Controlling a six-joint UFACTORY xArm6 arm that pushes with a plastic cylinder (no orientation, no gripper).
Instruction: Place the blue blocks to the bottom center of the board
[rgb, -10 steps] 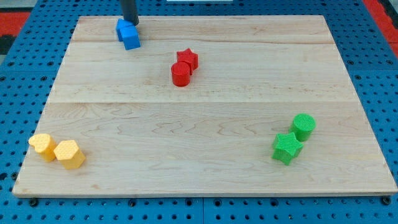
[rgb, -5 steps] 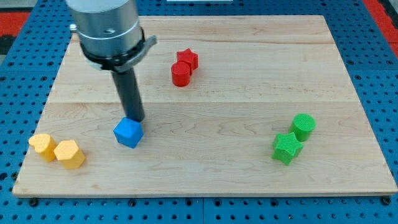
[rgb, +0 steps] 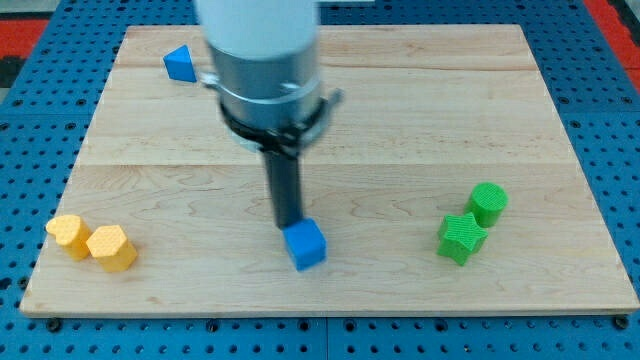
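A blue cube (rgb: 305, 244) sits near the bottom centre of the wooden board (rgb: 400, 290). My tip (rgb: 288, 224) is just above and left of it, touching its upper left edge. A second blue block (rgb: 180, 63), a small triangular one, lies at the board's top left, well away from the tip. The arm's grey and white body hides the board's upper middle.
Two yellow blocks (rgb: 70, 235) (rgb: 112, 248) sit side by side at the bottom left. A green cylinder (rgb: 488, 203) and a green star (rgb: 461, 238) touch each other at the right. The red blocks are hidden behind the arm.
The blue cube has been pushed down from the top left and then right to the bottom centre, my tip following it. The other blue block has stayed at the top left.
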